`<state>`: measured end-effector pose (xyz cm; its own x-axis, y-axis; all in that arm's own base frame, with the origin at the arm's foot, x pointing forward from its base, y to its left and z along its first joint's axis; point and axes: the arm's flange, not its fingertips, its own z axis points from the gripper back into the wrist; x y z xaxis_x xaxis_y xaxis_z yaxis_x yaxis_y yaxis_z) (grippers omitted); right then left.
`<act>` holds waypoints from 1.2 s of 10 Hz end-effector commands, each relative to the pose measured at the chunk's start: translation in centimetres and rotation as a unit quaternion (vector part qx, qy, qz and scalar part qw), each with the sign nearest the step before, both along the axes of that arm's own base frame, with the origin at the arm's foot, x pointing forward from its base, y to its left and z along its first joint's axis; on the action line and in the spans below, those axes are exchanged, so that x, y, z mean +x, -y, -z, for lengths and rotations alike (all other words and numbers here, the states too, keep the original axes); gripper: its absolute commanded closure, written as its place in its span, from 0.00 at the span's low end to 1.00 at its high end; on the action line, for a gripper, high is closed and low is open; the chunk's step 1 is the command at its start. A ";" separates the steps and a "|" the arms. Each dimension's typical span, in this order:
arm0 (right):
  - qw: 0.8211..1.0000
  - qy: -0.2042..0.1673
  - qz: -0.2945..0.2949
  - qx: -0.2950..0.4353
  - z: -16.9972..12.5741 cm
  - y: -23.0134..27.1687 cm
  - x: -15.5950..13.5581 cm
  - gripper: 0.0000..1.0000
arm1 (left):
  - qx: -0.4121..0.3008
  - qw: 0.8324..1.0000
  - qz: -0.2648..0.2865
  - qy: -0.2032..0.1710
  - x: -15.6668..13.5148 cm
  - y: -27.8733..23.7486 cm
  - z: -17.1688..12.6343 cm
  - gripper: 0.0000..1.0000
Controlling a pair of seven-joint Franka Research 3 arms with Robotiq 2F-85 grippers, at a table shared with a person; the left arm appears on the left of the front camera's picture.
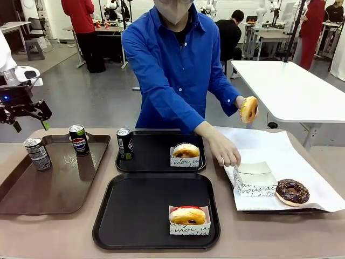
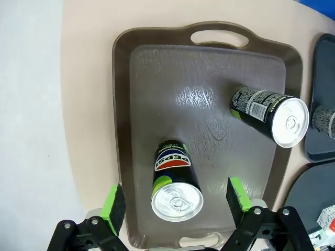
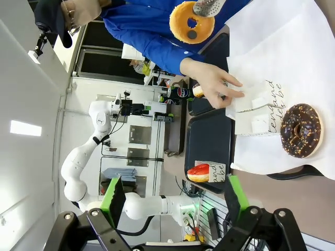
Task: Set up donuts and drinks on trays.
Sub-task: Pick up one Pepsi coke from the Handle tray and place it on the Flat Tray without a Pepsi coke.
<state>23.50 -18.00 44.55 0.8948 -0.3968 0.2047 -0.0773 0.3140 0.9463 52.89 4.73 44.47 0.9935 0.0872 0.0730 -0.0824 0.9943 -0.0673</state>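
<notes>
the left hand (image 2: pixel 175 197) is wide open and empty, a can (image 2: pixel 172 175) just below it. the right hand (image 3: pixel 175 197) is open too.

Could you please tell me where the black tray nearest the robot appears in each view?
Front: black tray, bottom centre.
Left wrist: lower right corner, cut by the edge.
Right wrist: centre, running top to bottom.
Shared landmark: the red-iced donut in its sleeve on it.
</notes>
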 end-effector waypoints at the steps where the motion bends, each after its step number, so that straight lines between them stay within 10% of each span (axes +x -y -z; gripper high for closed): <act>1: 1.000 0.010 -0.001 0.006 0.0 0.0 0.1 0.00 | 0.009 1.000 0.001 -0.006 -0.5 0.2 -0.8 0.00; 12: 1.000 0.010 -0.001 0.006 0.0 0.0 0.1 0.00 | 0.011 0.999 0.024 -0.034 -1.2 -0.7 1.9 0.00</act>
